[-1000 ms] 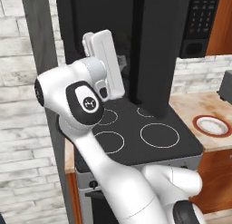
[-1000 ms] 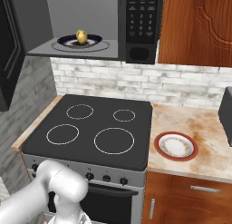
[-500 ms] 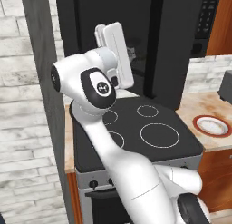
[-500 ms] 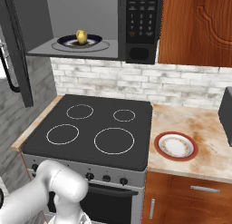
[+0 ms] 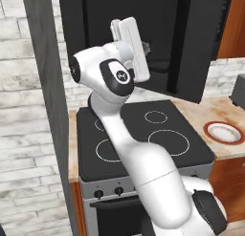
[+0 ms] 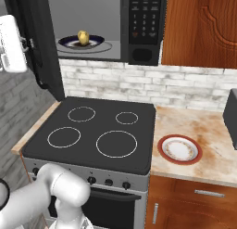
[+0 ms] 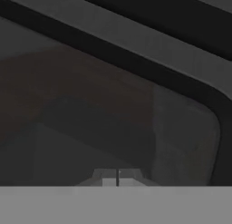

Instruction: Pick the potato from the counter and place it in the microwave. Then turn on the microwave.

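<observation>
Swinging inward since a second ago, the black glass-fronted microwave door [image 6: 39, 47] now stands at ten o'clock in the right base view, nearer the cavity than it was. The white robot arm [image 5: 124, 134] has followed it round. The jaws are pressed together with nothing between them, close against the door's dark pane; I cannot tell whether they touch it. That reads as a push to shut the door, so the placing step looks done. The small yellowish-tan oval potato [image 6: 83, 37] sits at eleven o'clock on a dark round dish [image 6: 95, 41] inside the large black boxy microwave [image 6: 144, 54], which is not yet closed. The button keypad panel [image 6: 142, 19] at twelve o'clock is untouched, so switching on remains. Below, at six to seven o'clock, lies the black glass stovetop with white rings [image 6: 92, 130]. At four o'clock a white plate with a red rim [image 6: 179, 149] rests on the light tan wood-grain table [image 6: 208, 130], and a dark boxy appliance [image 6: 230, 117] stands at three o'clock. Nothing lies in the door's path, though the half-open door stands between the arm and the keypad.
</observation>
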